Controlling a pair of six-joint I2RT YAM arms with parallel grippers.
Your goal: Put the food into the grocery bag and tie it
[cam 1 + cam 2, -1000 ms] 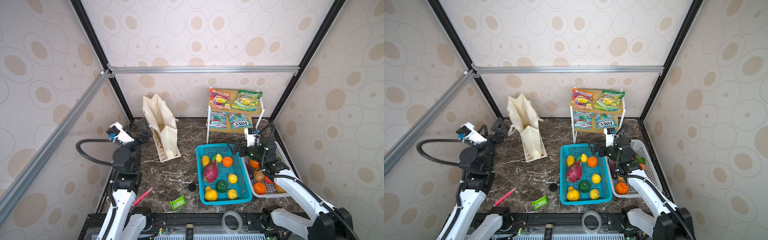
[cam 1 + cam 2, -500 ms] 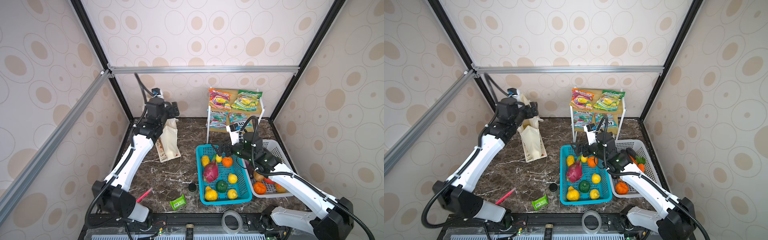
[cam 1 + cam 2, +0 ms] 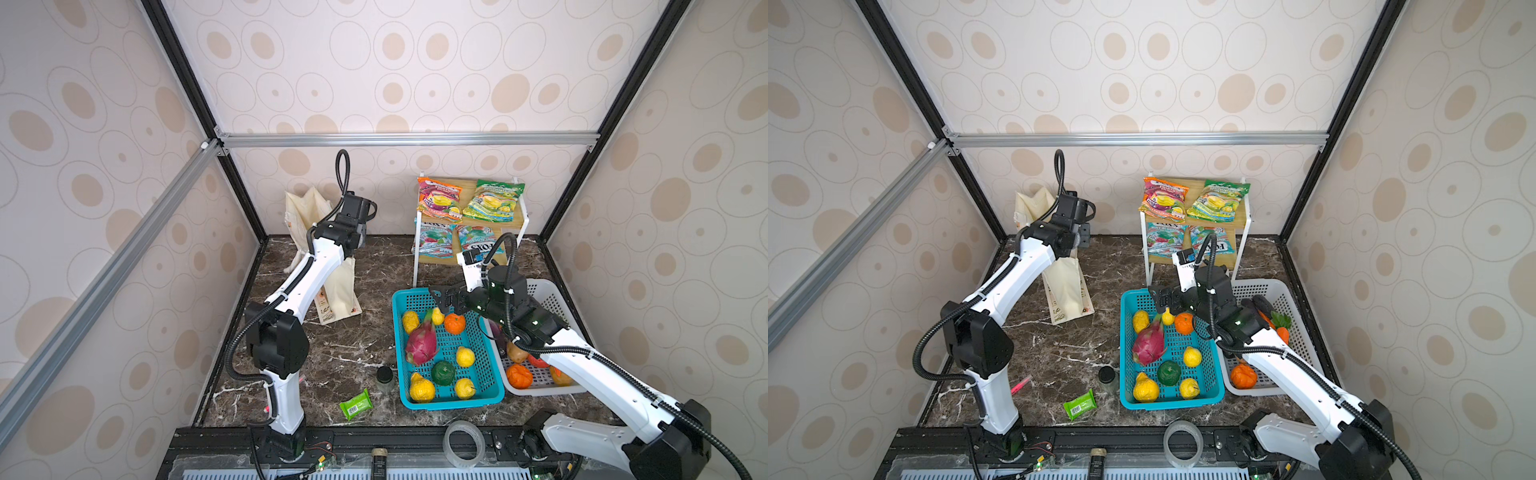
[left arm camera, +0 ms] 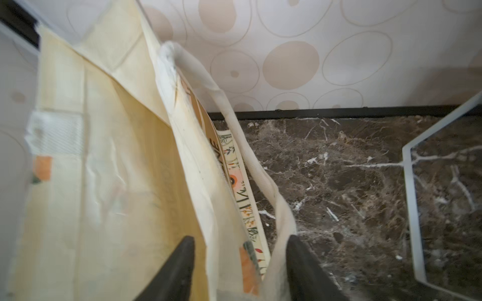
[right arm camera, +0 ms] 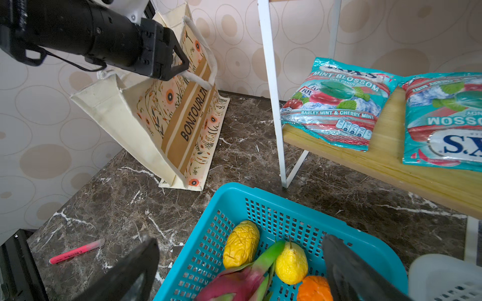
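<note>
left gripper [image 4: 240,238], jaws apart, straddles the rim of the grocery bag [image 5: 146,125] at far left; a thin pinch could topple it. right gripper [image 5: 240,241] gapes over the dragon fruit [image 5: 234,284] in the blue basket [image 5: 260,208].

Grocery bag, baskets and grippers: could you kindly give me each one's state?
grocery bag, standing, leaning, no food seen inside.
blue basket, holding fruit.
white basket, holding produce.
left gripper, fingers apart, astride the bag's right wall and handle.
right gripper, open, empty, over blue basket.
</note>
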